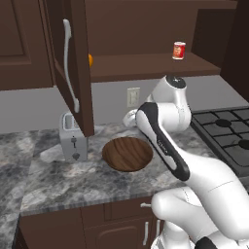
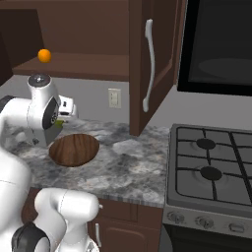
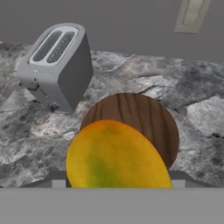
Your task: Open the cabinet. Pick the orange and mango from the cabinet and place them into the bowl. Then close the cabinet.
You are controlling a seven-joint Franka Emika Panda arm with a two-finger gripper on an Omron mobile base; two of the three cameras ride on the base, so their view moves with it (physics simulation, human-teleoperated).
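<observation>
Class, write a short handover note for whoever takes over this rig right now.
End effector: closed on the mango, carried above the bowl.
Orange: on the cabinet shelf.
Bowl: on the counter beside the toaster, nothing in it.
Done: cabinet opened, mango picked.
Left: drop the mango into the bowl, fetch the orange, close the cabinet.

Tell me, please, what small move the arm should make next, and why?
Probably lower the claw a little and release. In the hand view, the oval yellow-green mango sits in the claw, above the shallow round dark brown wooden bowl. The small round orange fruit waits on the shelf of the open dark brown wall cabinet.
</observation>
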